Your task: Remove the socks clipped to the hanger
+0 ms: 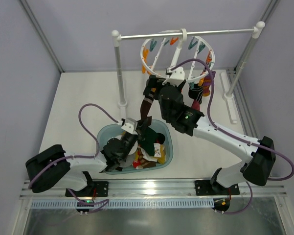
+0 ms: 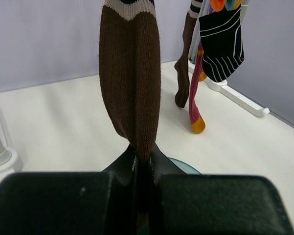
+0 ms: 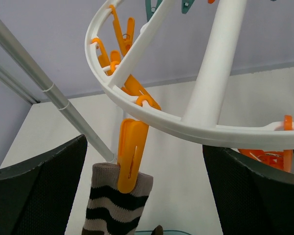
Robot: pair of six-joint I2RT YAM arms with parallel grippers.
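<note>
We see the left end effector pinching the brown sock; the right end effector is spread wide, flanking the hanger's orange clip.

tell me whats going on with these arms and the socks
Two arms are taking socks off a white hanger. The left tool is shut on the lower end of a brown sock, while the right tool stands open around the orange clip pinning its striped cuff. Other socks hang clipped farther along, and a teal basin below holds a few fabric items.
</note>
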